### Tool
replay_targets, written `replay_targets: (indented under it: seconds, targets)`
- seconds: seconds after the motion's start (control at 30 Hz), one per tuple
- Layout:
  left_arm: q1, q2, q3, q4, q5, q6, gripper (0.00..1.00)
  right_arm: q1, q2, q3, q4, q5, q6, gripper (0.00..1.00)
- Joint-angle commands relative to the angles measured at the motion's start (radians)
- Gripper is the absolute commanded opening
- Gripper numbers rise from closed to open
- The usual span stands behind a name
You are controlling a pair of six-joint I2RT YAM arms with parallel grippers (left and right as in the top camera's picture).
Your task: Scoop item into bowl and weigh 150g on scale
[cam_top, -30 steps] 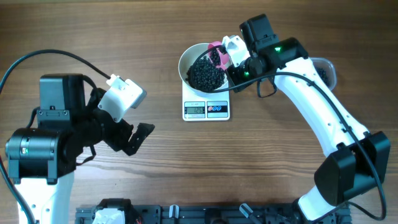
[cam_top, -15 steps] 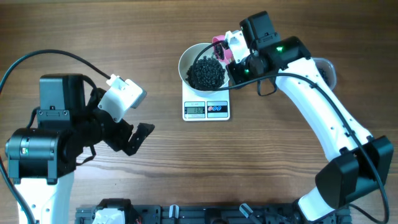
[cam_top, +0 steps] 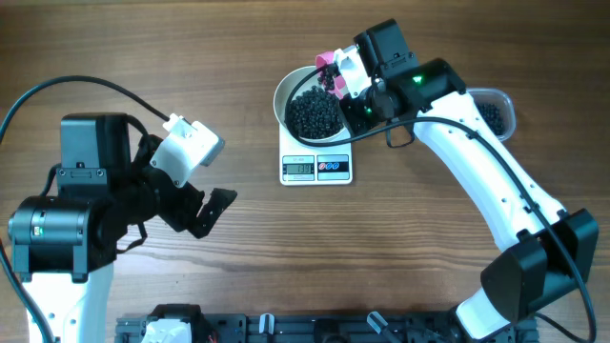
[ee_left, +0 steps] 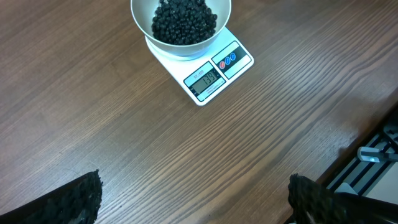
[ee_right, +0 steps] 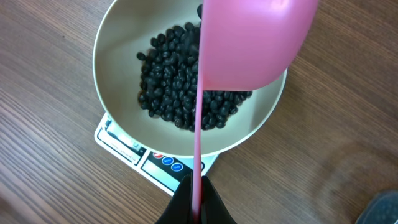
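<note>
Overhead view places the bowl [cam_top: 282, 91] on the far part of the scale [cam_top: 315, 169], with the display and three buttons left exposed at the scale's near edge. The item [cam_top: 313, 113] lies as a black heap inside the bowl, and a smaller stock shows in the clear tub [cam_top: 506, 103] at the far right of the table. The right gripper [cam_top: 349, 84] is clenched on the handle of the pink scoop [cam_top: 330, 67] and hangs over the bowl's far right rim. The right wrist view shows the thin handle running straight away from the closed fingers [ee_right: 186, 202], so the scoop's long axis points from the gripper across the bowl. Its rounded head covers part of the rim, and it carries some pieces. The digits on the display read about 139. If more weight is required, the governing relation is that the tub lies to the right of the scoop, close beside the right arm, while the bowl sits directly beneath it. The left gripper [cam_top: 205, 211] stands well apart at the near left, fingers fully released and grasping nothing, so the right arm is the nearer one.
</note>
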Motion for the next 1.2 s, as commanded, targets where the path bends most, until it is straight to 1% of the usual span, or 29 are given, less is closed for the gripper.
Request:
replay_targets:
  seconds: [0.0,0.97,1.1,1.17]
  targets:
    - [0.007,-0.003,0.013,-0.001,0.015,0.019,1.00,0.001,-0.016,0.023,0.005,0.014,0.000,0.04]
    - [0.007,-0.003,0.013,-0.001,0.015,0.019,1.00,0.000,-0.016,0.023,0.017,0.016,-0.005,0.04]
    - [0.007,-0.003,0.013,-0.001,0.015,0.019,1.00,0.000,-0.016,0.023,0.040,0.120,-0.057,0.04]
    - [0.007,-0.003,0.013,-0.001,0.015,0.019,1.00,0.000,-0.016,0.023,0.054,0.160,-0.061,0.04]
